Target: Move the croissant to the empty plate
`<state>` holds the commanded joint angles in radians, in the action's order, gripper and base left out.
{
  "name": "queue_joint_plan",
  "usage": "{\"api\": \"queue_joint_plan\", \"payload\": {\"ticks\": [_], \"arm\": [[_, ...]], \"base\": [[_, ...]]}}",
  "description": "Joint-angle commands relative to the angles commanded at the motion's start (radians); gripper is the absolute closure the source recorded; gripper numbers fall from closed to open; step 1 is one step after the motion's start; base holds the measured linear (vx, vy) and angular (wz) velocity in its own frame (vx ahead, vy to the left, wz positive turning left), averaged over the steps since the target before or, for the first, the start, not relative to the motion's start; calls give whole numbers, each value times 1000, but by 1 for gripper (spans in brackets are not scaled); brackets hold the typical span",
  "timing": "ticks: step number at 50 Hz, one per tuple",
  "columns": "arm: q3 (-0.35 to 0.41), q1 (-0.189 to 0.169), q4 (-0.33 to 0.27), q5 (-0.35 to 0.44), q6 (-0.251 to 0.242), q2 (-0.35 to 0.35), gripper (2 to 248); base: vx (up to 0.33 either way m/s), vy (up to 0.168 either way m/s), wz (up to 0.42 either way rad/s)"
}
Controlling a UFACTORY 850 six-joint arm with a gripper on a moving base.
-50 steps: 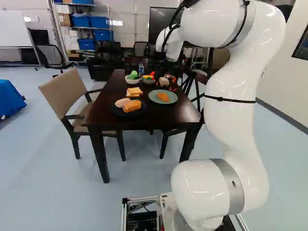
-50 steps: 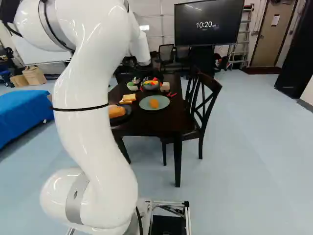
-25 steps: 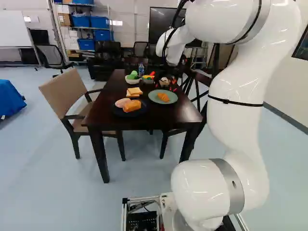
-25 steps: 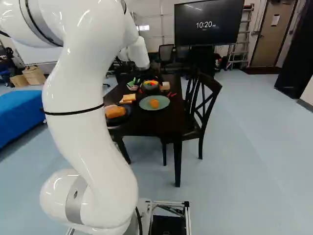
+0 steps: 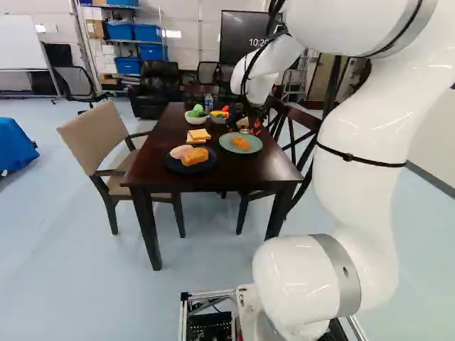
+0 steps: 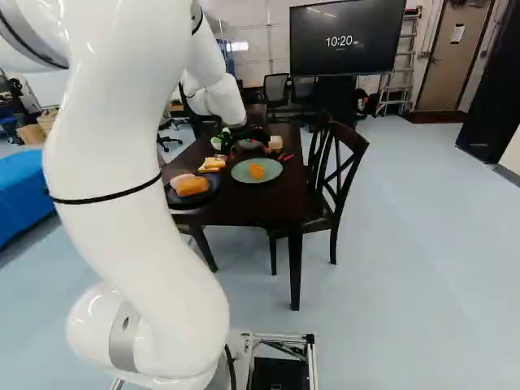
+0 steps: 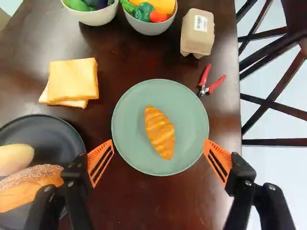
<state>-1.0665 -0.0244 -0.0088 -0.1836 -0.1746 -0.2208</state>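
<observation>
In the left base view my gripper (image 5: 253, 118) is a dark shape over the table's far part, partly merged with things behind it. In the wrist view the gripper (image 7: 159, 142) is open, its orange pads wide apart above opposite sides of a green plate (image 7: 129, 115). The croissant (image 7: 159, 132) lies near that plate's middle, below and between the fingers, untouched. A dark plate (image 7: 45, 127) beside one finger bears a seeded bread roll (image 7: 29, 184) and a paler roll (image 7: 14, 158); the finger's black linkage hides part of its rim.
Sliced bread (image 7: 73, 80), two bowls (image 7: 151, 26) of toy vegetables, a carton (image 7: 197, 32) and red-handled pliers (image 7: 209, 82) lie around the green plate on the dark table (image 5: 234, 174). Chairs stand along both sides, one wooden (image 6: 341, 175), one beige (image 5: 99, 138).
In both base views my forearm and wrist have lowered toward the table, the upper arm shifting right in the left base view and left in the right one. Base, plates and croissant have not moved.
</observation>
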Motion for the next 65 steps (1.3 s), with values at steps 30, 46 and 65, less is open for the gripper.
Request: {"api": "queue_joint_plan", "payload": {"ticks": [30, 46, 65], "arm": [[345, 9, 3, 373, 62, 176, 3], [516, 13, 5, 556, 92, 263, 3], [683, 17, 6, 737, 122, 349, 3]], "base": [[0, 0, 0], [0, 0, 0], [0, 0, 0]]}}
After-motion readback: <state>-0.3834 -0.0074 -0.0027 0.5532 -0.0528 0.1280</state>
